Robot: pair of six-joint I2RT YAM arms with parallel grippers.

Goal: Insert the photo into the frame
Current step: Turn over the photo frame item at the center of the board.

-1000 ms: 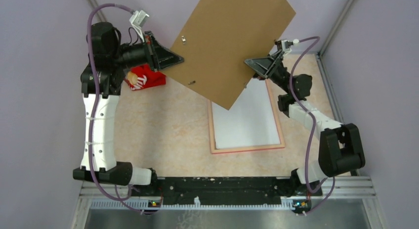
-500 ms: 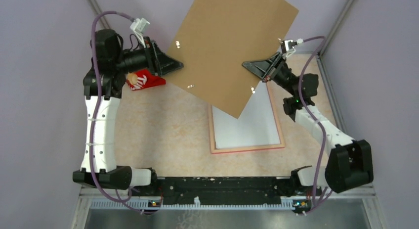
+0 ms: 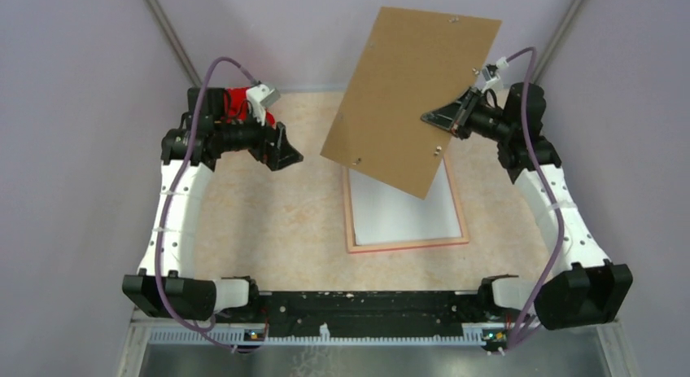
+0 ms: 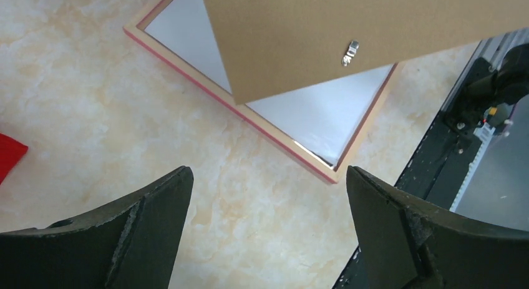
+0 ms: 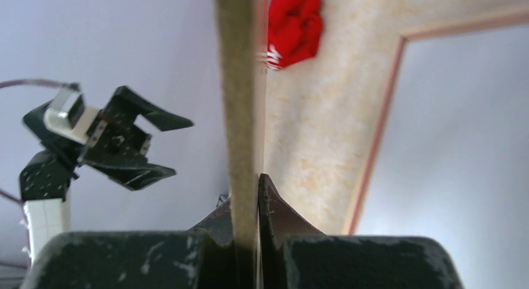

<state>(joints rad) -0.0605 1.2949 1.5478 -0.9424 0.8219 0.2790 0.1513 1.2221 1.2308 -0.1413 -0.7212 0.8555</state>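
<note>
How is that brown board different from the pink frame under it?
The board is plain brown; the frame is a pink rim around a white sheet. The board hangs tilted in the air, pinched by the right gripper; the frame lies flat on the table. Both are rectangles.

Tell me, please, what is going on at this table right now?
The right gripper pinches one edge of a plain brown backing board and holds it tilted in the air over the far end of the thin pink picture frame. The frame lies back-up on the table, with a white sheet, apparently the photo seen from behind, filling it. The left gripper is open and empty, off to the left near a red cloth.
</note>
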